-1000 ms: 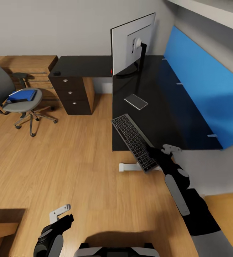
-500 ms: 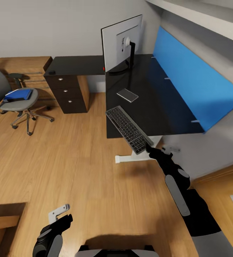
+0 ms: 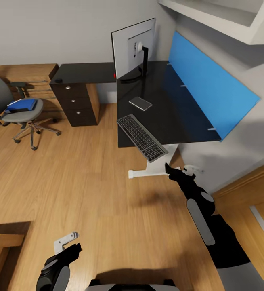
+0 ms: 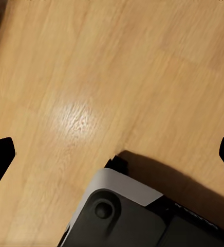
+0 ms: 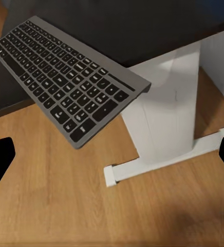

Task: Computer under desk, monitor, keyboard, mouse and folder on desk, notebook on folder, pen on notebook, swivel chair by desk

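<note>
Overhanging the counter (image 3: 176,117) front edge, the keyboard (image 3: 141,137) lies free, at 11 o'clock from the right gripper (image 3: 176,170), whose jaws stand apart. Judged light, rigid, slippery; grip across the overhanging frame. Left gripper (image 3: 67,242) jaws apart, empty.

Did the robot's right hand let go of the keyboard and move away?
Yes. The right gripper was at the keyboard's overhanging end; now it sits back from it, off the desk edge, over the floor.
</note>
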{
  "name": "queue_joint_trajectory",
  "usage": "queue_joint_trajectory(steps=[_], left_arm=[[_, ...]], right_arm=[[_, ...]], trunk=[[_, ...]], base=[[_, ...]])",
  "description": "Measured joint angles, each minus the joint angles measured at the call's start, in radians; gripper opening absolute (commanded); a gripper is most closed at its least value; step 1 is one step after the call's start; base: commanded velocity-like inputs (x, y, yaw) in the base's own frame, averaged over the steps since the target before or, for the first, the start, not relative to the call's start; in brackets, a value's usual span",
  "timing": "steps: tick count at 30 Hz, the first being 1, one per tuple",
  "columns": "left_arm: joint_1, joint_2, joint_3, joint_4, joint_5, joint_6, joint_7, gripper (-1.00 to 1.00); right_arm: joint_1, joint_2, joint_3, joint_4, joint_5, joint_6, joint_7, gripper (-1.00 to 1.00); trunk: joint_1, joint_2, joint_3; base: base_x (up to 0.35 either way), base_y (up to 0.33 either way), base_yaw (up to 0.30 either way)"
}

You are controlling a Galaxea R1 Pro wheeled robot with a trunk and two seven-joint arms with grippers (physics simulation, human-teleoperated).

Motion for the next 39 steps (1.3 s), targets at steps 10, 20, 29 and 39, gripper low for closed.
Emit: queue_joint_trajectory(steps=[10,20,29,39], left_arm=[[0.000,0.033,0.099,0.091,-0.001,-0.007,-0.008,1.00],[0.000,0.105,0.133,0.217,0.003,-0.109,-0.011,1.00],[0.000,0.113,0.136,0.486,0.003,-0.264,-0.013,1.00],[0.000,0.113,0.085,0.687,0.004,-0.474,-0.071,1.00]], right_arm=[[0.015,-0.002,-0.002,0.157,0.010,-0.053,-0.003,1.00],[0.135,-0.004,-0.002,0.308,0.063,-0.170,-0.007,1.00],[0.208,-0.004,-0.004,0.608,0.162,-0.344,-0.025,1.00],[0.211,0.009,-0.001,0.928,0.217,-0.637,-0.047,1.00]], trunk=[[0.000,0.000,0.015],[0.000,0.000,0.031],[0.000,0.000,0.045],[0.000,0.000,0.061]], base=[[-0.011,-0.005,-0.047],[0.000,0.000,-0.003],[0.000,0.000,0.000],[0.000,0.000,0.000]])
